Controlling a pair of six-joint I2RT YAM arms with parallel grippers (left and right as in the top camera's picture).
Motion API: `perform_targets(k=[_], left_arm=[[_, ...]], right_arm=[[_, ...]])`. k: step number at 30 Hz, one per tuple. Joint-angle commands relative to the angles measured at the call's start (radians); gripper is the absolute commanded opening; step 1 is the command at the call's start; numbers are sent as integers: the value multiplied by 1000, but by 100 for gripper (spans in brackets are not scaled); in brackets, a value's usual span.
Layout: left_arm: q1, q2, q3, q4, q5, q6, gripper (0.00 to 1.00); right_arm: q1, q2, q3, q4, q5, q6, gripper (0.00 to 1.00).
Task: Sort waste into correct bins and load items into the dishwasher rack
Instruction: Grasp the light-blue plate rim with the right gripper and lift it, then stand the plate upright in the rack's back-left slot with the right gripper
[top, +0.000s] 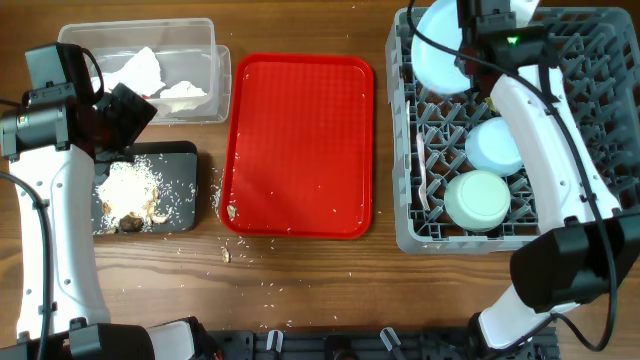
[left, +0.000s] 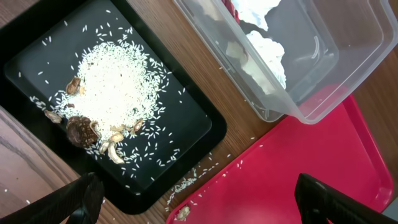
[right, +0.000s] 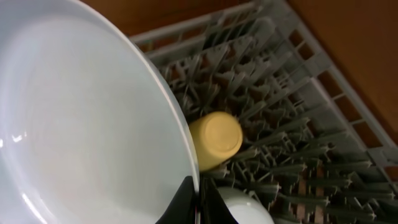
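Note:
My right gripper (right: 198, 202) is shut on the rim of the light blue round plate (right: 81, 124), holding it on edge over the back left of the grey dishwasher rack (top: 590, 60); the plate also shows in the overhead view (top: 440, 55). The yellow cup (right: 214, 140) lies among the pegs behind it. The light blue bowl (top: 495, 147) and pale green bowl (top: 478, 200) sit upside down in the rack. My left gripper (left: 199, 202) is open and empty above the gap between the black tray (left: 186, 134), holding rice and brown scraps (left: 118, 87), and the clear tub (left: 348, 56) with white napkins (left: 267, 53).
The flat red serving tray (top: 300, 145) lies in the middle with a few crumbs. Rice grains and a scrap (top: 226, 254) are scattered on the wooden table in front of it. White cutlery (top: 424, 180) stands at the rack's left side.

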Motion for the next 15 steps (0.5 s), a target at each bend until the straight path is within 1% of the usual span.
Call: perform_targets(k=[1, 4, 10, 15], left_arm=[[5, 4, 4, 0, -6, -9, 100], [5, 4, 4, -1, -6, -9, 100], [5, 4, 4, 0, -6, -9, 100], [5, 4, 4, -1, -6, -9, 100]], right_arm=[[5, 31, 3, 43, 66, 24, 4], [5, 64, 3, 78, 67, -2, 4], [12, 122, 3, 140, 66, -10, 4], [26, 144, 3, 148, 58, -10, 4]])
